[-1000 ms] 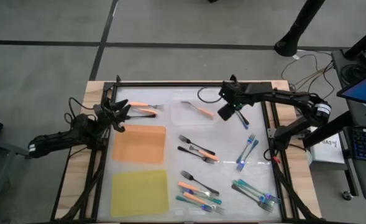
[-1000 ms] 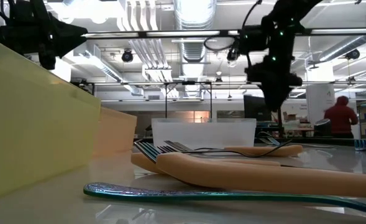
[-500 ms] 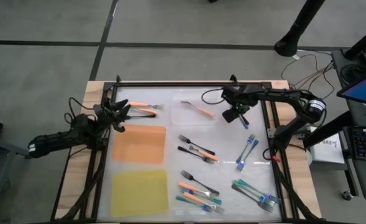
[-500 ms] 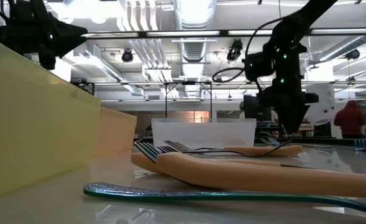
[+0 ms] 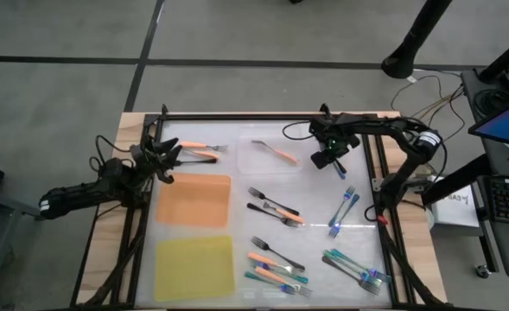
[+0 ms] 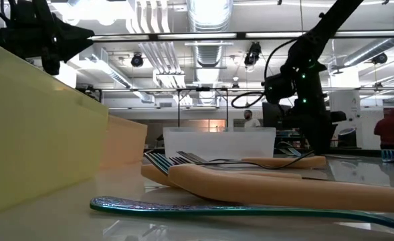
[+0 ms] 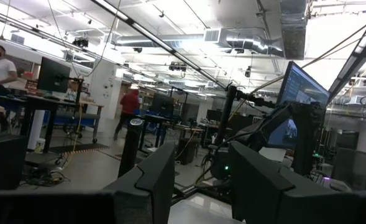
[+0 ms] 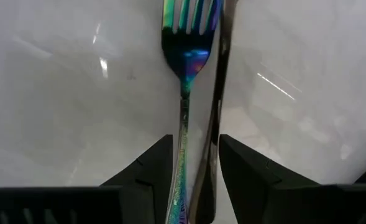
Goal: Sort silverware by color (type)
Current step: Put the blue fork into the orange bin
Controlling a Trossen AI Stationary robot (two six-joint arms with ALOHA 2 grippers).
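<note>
Right wrist view shows an iridescent blue-green metal fork (image 8: 186, 74) lying on the white table (image 8: 64, 112) beside a dark slim utensil (image 8: 219, 93), both between the parted, empty fingers of the right gripper (image 8: 195, 168). From above, that gripper (image 5: 332, 157) points down near the table's far right edge. The left gripper (image 5: 163, 160), fingers apart and empty, waits level beside an orange bin (image 5: 194, 200).

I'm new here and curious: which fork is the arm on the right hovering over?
Find the clear tray at the table's far edge. Just right of it, the right pincer hangs open over two forks lying side by side. The target is the rainbow-sheened fork; its neighbour, the dark fork, is plain.
</note>
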